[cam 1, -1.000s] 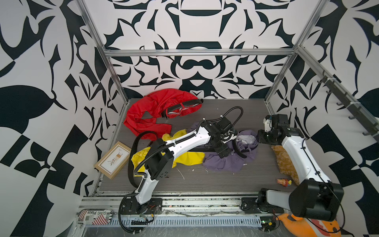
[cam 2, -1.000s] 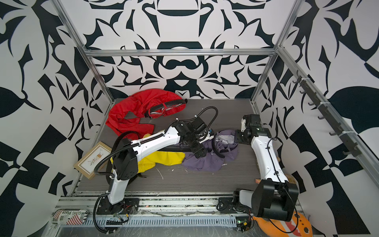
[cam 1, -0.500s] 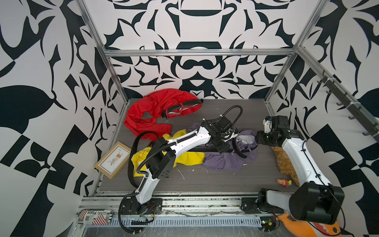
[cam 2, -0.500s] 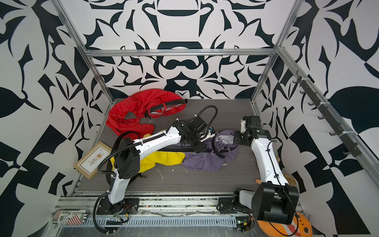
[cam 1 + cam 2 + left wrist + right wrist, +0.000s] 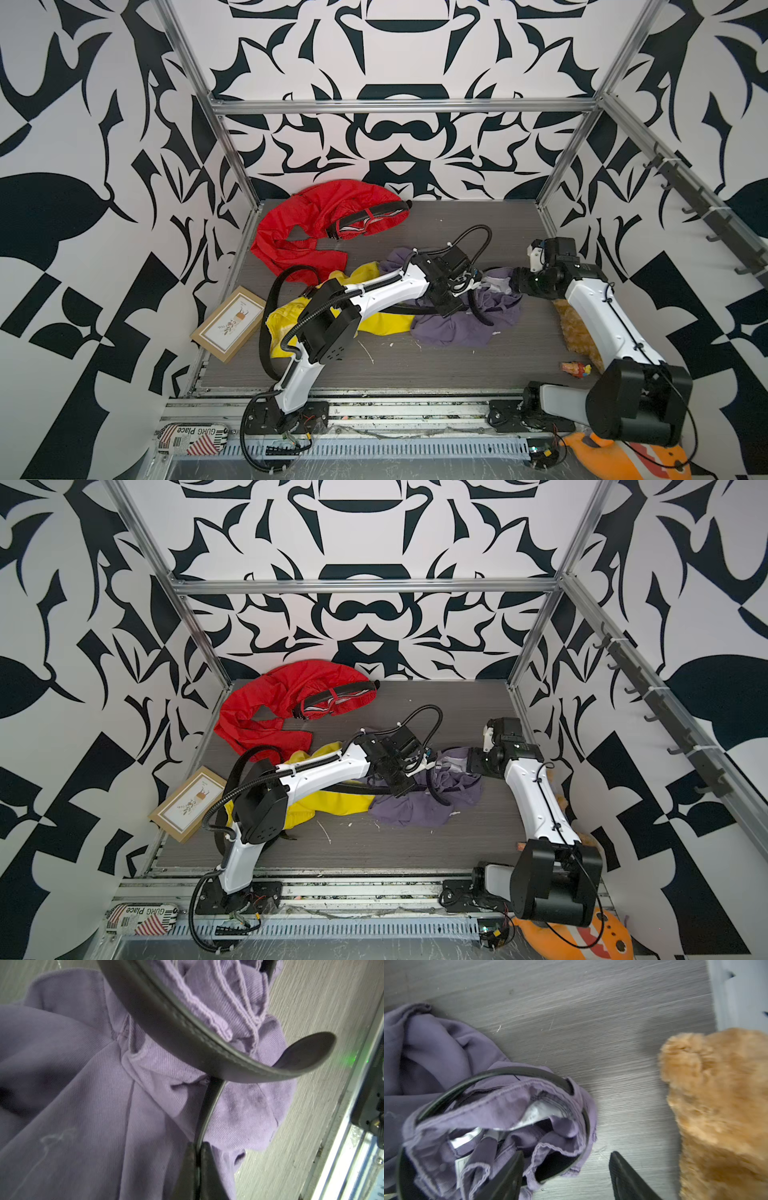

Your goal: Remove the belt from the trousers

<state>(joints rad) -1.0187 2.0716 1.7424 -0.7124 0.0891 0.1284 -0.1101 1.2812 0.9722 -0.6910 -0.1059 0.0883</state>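
Clutter lies all round the purple trousers (image 5: 457, 332), which sit crumpled mid-table (image 5: 415, 374) between the two arms. A yellow cloth (image 5: 386, 326) touches them on the left-arm side, a red garment (image 5: 299, 232) lies well apart toward the back corner, and a frame (image 5: 228, 324) lies at the left edge. An orange plush (image 5: 716, 1105) sits near them by the right wall, with a small toy (image 5: 575, 369) nearer the front. The belt (image 5: 187, 1028) is black and runs round the waistband, looping free of the cloth in places. In both top views the left arm stretches across the yellow cloth and over the trousers, so its wrist hides the tips of the left gripper (image 5: 197, 1147) there; the right arm likewise covers much of the plush. The left wrist view fills that gap: the jaws are pressed together on the thin edge of the belt, near where its rounded free end curls over the waistband. The right wrist view shows the right gripper (image 5: 566, 1161) with jaws spread wide, one finger over the waist opening and belt, the other above bare table. Whether the first touches the cloth I cannot tell. That view also shows white lining inside the waist, only a pale patch in the top views.
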